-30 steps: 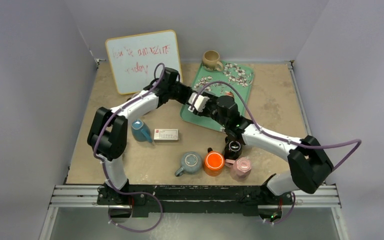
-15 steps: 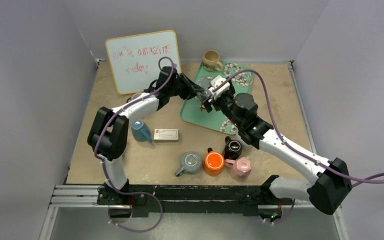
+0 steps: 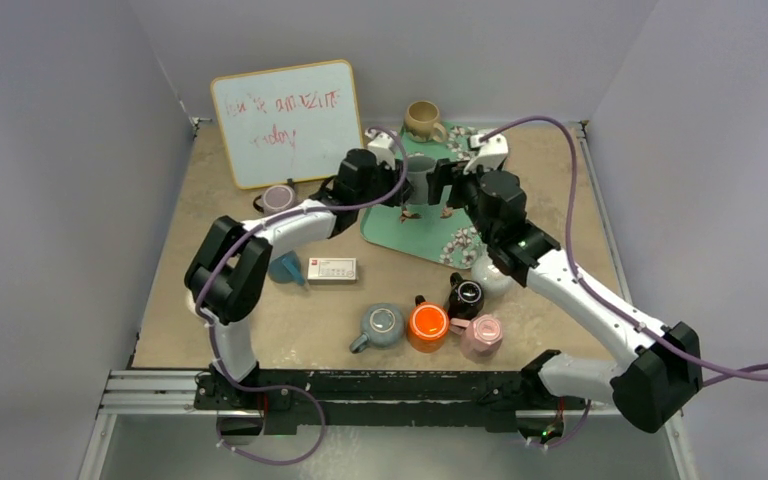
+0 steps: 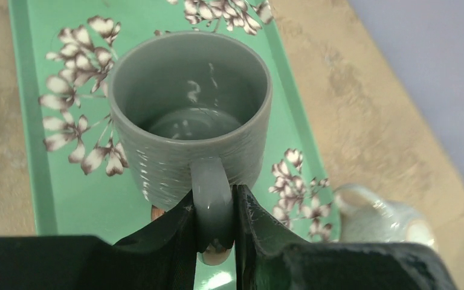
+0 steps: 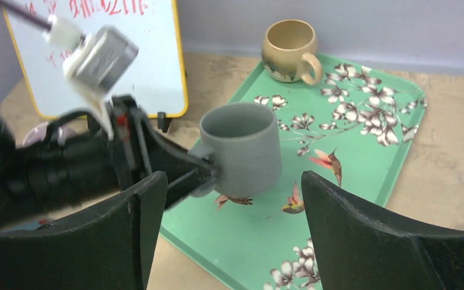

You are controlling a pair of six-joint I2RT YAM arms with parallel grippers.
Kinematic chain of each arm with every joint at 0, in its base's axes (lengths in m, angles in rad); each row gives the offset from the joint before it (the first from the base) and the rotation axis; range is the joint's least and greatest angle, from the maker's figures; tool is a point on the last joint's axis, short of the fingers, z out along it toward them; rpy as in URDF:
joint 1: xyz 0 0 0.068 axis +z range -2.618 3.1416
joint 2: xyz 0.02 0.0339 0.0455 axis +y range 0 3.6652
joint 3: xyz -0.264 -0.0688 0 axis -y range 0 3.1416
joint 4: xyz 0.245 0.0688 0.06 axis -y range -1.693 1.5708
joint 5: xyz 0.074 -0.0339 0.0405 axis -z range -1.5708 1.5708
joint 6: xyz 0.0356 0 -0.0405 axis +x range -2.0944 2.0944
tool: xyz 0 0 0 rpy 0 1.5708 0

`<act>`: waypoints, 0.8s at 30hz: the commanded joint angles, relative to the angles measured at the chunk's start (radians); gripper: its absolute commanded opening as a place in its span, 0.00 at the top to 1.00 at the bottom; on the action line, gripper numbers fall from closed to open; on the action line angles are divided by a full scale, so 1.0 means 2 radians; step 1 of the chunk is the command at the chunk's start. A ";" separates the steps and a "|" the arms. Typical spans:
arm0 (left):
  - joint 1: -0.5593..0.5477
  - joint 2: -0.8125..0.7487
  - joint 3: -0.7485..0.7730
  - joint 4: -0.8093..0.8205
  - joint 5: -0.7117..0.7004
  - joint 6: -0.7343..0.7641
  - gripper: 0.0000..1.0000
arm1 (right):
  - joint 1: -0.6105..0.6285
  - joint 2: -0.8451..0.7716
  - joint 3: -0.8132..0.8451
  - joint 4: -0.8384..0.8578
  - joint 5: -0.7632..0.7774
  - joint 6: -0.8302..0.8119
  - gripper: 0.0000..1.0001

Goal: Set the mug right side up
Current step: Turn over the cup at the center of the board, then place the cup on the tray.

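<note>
Left claw [image 3: 401, 190] is reaching from the left over the green tray [image 3: 400, 232], meeting the grey mug [image 3: 419, 172]. The right claw [image 3: 444, 186] is hovering just beside the mug's other side. A whiteboard [image 3: 285, 120] is leaning at the back wall, and a tan mug [image 3: 422, 118] is sitting at the tray's far corner.

Left wrist: the left claw is pinching the mug's handle, its jaws closed tight on it. The mug is sitting mouth up, over the tray's flower print. A pale jug [image 4: 379, 219] is resting on the surface [image 4: 362, 115] beside the tray.

Right wrist: the right claw's fingers [image 5: 362, 235] are spreading wide, gripping nothing. The mug is showing upright between them; I cannot tell whether its base is touching the tray.
</note>
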 commanded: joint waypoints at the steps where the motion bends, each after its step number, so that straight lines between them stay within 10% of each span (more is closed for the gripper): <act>1: -0.014 -0.005 -0.003 0.149 -0.028 0.156 1.00 | -0.045 -0.030 -0.005 -0.008 -0.028 0.103 0.17; 24: 0.014 0.173 0.077 0.282 -0.044 0.231 1.00 | -0.076 -0.073 -0.043 -0.018 -0.035 0.103 0.15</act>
